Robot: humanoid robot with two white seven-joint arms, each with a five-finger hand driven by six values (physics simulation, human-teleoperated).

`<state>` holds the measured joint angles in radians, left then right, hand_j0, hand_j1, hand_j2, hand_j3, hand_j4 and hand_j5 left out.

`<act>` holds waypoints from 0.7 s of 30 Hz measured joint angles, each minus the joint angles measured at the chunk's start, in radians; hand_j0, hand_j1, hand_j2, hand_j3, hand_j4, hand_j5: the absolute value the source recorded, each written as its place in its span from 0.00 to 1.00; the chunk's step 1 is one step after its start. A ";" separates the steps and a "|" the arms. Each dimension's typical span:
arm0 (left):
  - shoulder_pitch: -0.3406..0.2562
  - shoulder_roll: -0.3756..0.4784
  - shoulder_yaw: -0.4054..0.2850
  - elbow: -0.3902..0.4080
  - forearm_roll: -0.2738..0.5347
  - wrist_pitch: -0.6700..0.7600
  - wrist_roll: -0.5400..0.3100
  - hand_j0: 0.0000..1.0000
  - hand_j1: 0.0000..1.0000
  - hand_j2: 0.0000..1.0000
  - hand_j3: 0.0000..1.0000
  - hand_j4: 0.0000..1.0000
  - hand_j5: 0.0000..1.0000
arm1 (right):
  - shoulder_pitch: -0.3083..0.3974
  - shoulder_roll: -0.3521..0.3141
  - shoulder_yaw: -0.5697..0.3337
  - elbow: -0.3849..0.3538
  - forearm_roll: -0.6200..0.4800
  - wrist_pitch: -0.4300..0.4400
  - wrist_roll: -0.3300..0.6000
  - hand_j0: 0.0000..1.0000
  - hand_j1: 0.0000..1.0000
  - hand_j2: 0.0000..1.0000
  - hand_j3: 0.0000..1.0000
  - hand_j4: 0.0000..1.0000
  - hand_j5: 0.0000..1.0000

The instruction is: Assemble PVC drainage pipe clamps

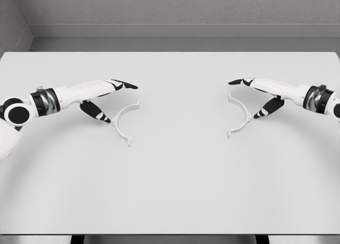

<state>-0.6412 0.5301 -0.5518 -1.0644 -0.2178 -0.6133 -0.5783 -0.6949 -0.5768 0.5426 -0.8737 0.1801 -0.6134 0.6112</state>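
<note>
Two white half-ring clamp pieces lie flat on the white table (175, 175). The left clamp half (121, 120) curves with its opening to the right, and the right clamp half (242, 114) opens to the left. My left hand (114, 99) hovers just left of and above the left piece, fingers stretched out and thumb spread below, holding nothing. My right hand (254, 97) mirrors it beside the right piece, fingers extended toward the middle, thumb lowered near the ring's outer curve, also holding nothing.
A grey wall (175, 13) rises behind the table's far edge. The table's front edge runs along the bottom of the view.
</note>
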 measured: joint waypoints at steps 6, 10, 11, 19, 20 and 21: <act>0.002 -0.001 -0.002 0.016 0.007 0.000 0.001 1.00 1.00 1.00 1.00 1.00 1.00 | 0.000 0.008 -0.001 0.008 0.003 0.001 0.000 1.00 1.00 1.00 1.00 1.00 1.00; 0.002 -0.007 -0.003 0.022 0.007 0.000 0.000 1.00 1.00 1.00 1.00 1.00 1.00 | -0.008 0.017 0.002 0.006 0.005 0.001 0.000 1.00 1.00 1.00 1.00 1.00 1.00; 0.002 -0.009 -0.003 0.023 0.007 0.000 0.000 1.00 1.00 1.00 1.00 1.00 1.00 | -0.009 0.020 0.005 0.006 0.005 0.000 0.000 1.00 1.00 1.00 1.00 1.00 1.00; 0.011 -0.037 -0.003 0.022 0.005 0.000 0.000 1.00 1.00 1.00 1.00 1.00 1.00 | -0.015 0.040 0.019 0.003 0.004 0.000 0.000 1.00 1.00 1.00 1.00 1.00 1.00; 0.011 -0.043 -0.004 0.021 0.005 0.000 0.000 1.00 1.00 1.00 1.00 1.00 1.00 | -0.017 0.042 0.019 0.003 0.004 0.000 0.000 1.00 1.00 1.00 1.00 1.00 1.00; 0.011 -0.048 -0.004 0.020 0.005 0.000 0.000 1.00 1.00 1.00 1.00 1.00 1.00 | -0.018 0.044 0.020 0.003 0.004 0.000 0.000 1.00 1.00 1.00 1.00 1.00 1.00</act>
<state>-0.6305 0.4820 -0.5556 -1.0443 -0.2125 -0.6131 -0.5787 -0.7133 -0.5324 0.5626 -0.8704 0.1841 -0.6133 0.6112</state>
